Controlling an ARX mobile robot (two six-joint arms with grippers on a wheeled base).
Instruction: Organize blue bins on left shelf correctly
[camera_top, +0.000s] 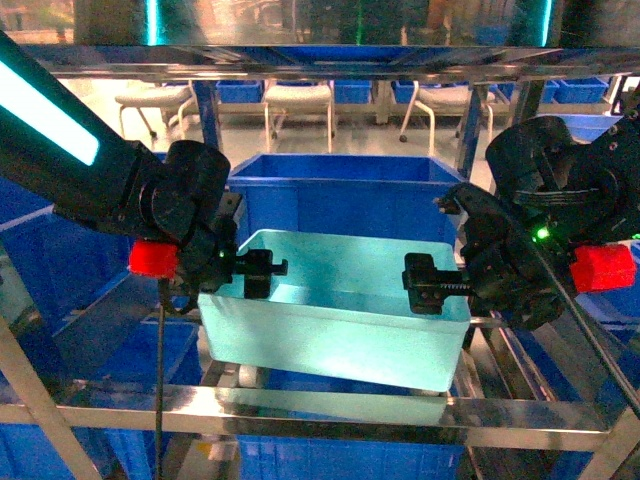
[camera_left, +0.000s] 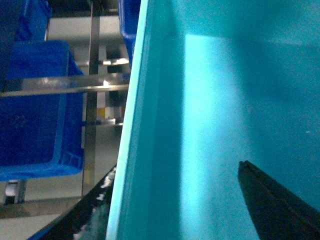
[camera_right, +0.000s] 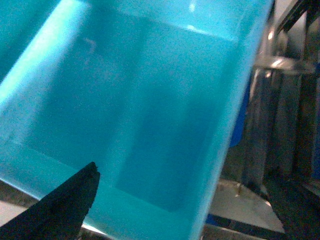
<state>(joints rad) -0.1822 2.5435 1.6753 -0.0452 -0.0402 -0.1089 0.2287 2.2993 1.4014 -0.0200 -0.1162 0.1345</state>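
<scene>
Here, a light turquoise rectangular plastic tub (camera_top: 335, 305) with smooth sloping walls and a rolled rim is between the two hands in the middle of the head view. It is seen above the front rail of the tall stainless-steel shelf (camera_top: 330, 415), tilted so that its open top faces the camera. The left hand (camera_top: 252, 272) is open around the tub's left rim, one black finger (camera_left: 275, 200) being seen inside the wall in the left wrist view and the other outside it at the lower edge. The right hand (camera_top: 432, 283) is open around the right rim in the same manner, with a black finger (camera_right: 57, 207) inside the tub in the right wrist view and the other outside, at the lower right. A red block (camera_top: 153, 258) is carried on the left wrist and another red block (camera_top: 602, 267) on the right wrist.

Directly behind the tub, a darker royal-blue plastic bin (camera_top: 345, 195) is seen on the same level of the shelf. More royal-blue bins are seen at the left (camera_top: 60, 260), at the right, and on the tier below (camera_top: 340, 458). White rollers (camera_top: 238, 377) are visible just under the tub's lower left corner. Whether the tub's underside touches the rail or the rollers cannot be told. Beyond the shelf, white chairs (camera_top: 298, 100) are seen standing on a pale floor.
</scene>
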